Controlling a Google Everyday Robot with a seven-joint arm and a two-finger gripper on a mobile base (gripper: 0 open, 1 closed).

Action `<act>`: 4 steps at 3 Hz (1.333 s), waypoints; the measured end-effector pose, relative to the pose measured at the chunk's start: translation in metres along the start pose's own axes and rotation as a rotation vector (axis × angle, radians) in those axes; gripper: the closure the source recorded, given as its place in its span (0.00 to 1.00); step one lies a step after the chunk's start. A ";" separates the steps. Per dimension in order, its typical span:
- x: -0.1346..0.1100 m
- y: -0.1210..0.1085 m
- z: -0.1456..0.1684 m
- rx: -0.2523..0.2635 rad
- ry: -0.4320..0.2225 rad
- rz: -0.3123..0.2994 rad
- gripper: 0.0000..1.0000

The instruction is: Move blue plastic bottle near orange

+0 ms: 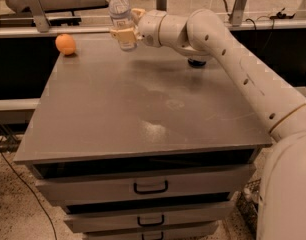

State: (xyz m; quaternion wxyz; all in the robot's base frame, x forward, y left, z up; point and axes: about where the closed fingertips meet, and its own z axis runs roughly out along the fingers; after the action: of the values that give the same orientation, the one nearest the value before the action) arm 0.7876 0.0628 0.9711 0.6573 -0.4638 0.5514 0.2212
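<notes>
The blue plastic bottle (121, 15), clear with a white cap and pale label, is held upright in the air above the far part of the grey tabletop (138, 99). My gripper (127, 30) is shut on the bottle's lower half, reaching in from the right. The orange (66, 44) sits on the table's far left corner, to the left of the bottle and a little lower in view, with a gap between them.
A dark can (196, 62) stands at the far edge, mostly hidden behind my arm (228, 49). The cabinet has drawers (150, 187) below the front edge. A ledge with metal posts (33, 6) runs behind the table.
</notes>
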 end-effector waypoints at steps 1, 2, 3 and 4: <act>0.016 -0.005 0.041 0.018 -0.002 0.044 1.00; 0.027 -0.008 0.073 0.017 0.011 0.089 1.00; 0.031 -0.008 0.096 0.001 0.020 0.127 1.00; 0.035 -0.004 0.117 -0.021 0.001 0.181 1.00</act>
State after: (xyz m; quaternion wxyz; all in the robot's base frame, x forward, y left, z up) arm 0.8621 0.1527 0.9356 0.6294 -0.4192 0.5889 0.2852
